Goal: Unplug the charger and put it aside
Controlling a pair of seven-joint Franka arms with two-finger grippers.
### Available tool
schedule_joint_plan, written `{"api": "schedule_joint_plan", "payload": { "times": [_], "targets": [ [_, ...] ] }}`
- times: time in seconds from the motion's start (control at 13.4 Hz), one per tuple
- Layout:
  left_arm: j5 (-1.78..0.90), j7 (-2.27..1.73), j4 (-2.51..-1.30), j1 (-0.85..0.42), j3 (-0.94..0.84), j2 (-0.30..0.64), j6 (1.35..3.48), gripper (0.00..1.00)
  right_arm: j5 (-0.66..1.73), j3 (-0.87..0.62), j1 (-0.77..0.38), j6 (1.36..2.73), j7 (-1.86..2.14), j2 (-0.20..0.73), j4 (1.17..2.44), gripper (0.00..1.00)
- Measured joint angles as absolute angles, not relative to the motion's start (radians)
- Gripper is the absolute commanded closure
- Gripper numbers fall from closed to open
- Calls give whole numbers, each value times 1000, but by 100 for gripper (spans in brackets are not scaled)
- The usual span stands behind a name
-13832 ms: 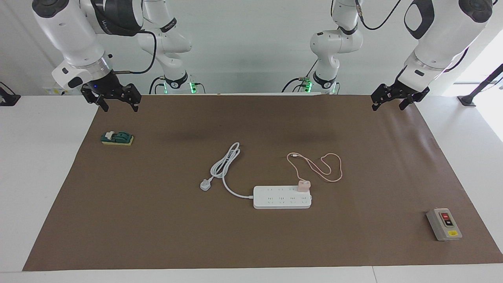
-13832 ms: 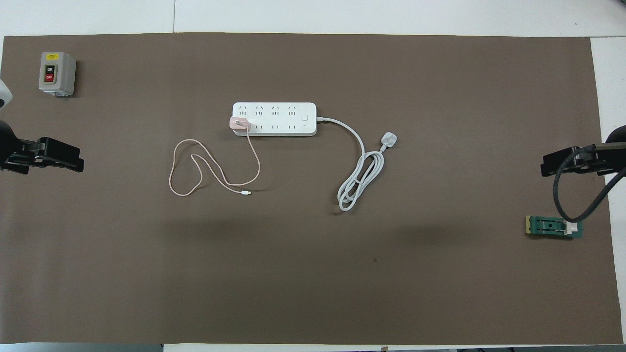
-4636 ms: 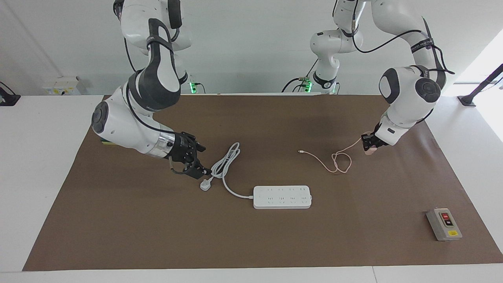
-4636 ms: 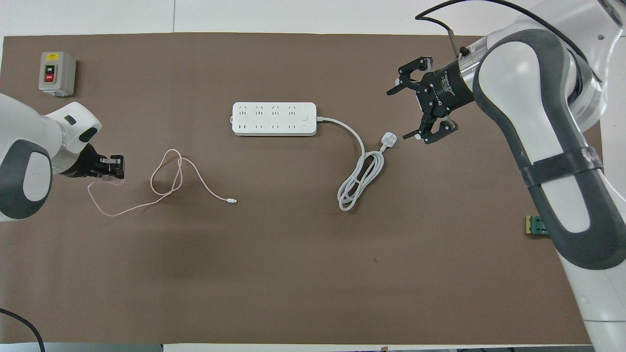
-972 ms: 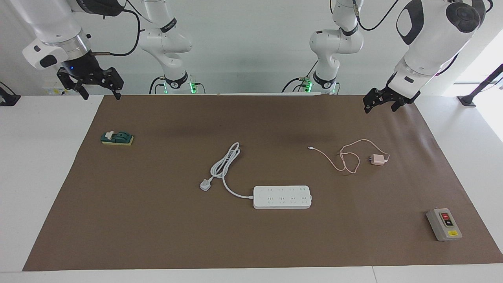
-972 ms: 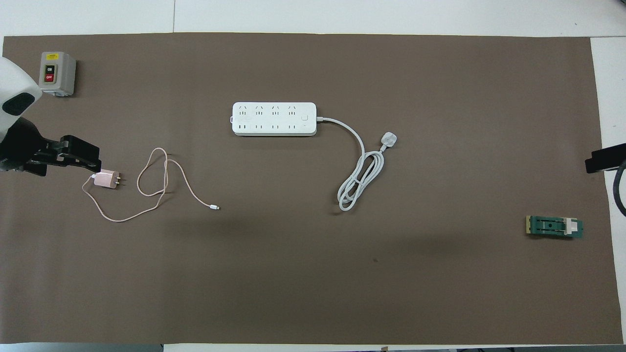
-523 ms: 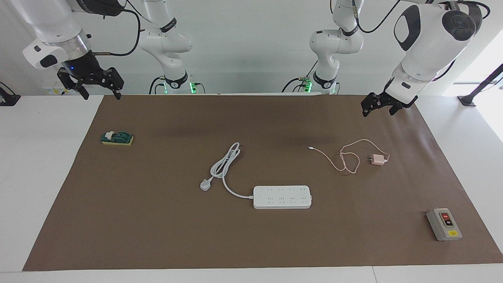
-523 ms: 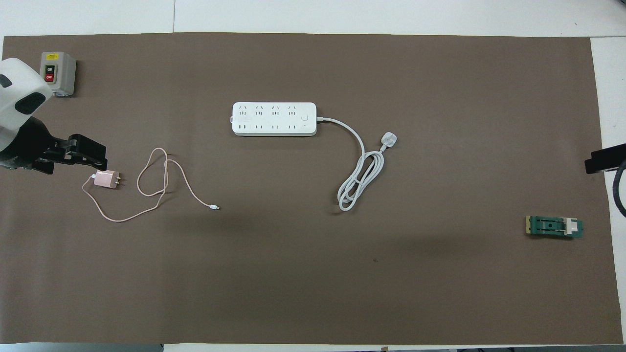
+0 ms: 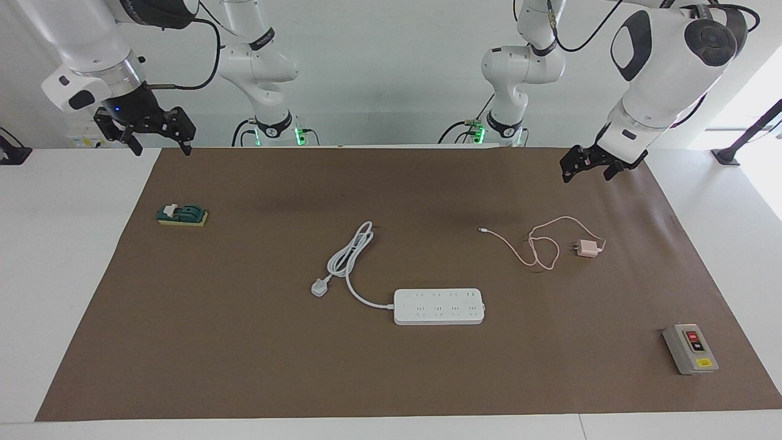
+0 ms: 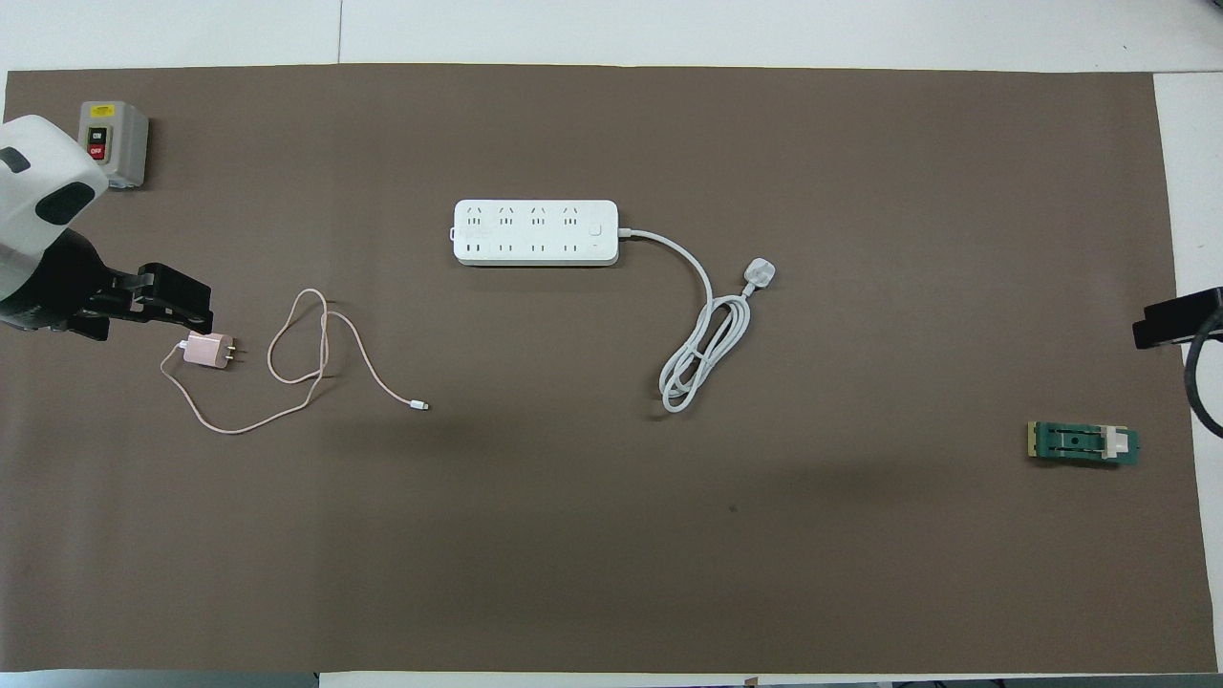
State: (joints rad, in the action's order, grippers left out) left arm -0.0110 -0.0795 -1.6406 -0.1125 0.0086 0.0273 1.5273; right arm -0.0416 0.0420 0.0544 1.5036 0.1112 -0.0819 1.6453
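The pale pink charger (image 9: 588, 248) lies on its side on the brown mat toward the left arm's end, unplugged, prongs showing; it also shows in the overhead view (image 10: 207, 352). Its thin pink cable (image 9: 537, 244) lies looped beside it. The white power strip (image 9: 438, 306) sits mid-table, no plug in its sockets. My left gripper (image 9: 585, 173) is open and empty, raised over the mat at the left arm's end, apart from the charger. My right gripper (image 9: 162, 146) is open and empty, raised near the middle of the mat's edge at the right arm's end.
The strip's thick white cord with its three-pin plug (image 9: 319, 287) lies coiled beside the strip. A grey on/off switch box (image 9: 690, 348) stands at the left arm's end, farther from the robots. A green block (image 9: 182, 215) sits at the right arm's end.
Both raised grippers have drifted only slightly. The charger and cable have moved away from the power strip, which has not moved.
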Motion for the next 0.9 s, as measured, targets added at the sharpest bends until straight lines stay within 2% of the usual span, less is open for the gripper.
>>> {"api": "schedule_joint_plan", "payload": {
  "times": [0.9],
  "targets": [
    [-12, -79, -1641, -112, -15, 27, 1615, 0, -42, 42, 54, 1504, 111, -89, 1657, 0]
  ]
}}
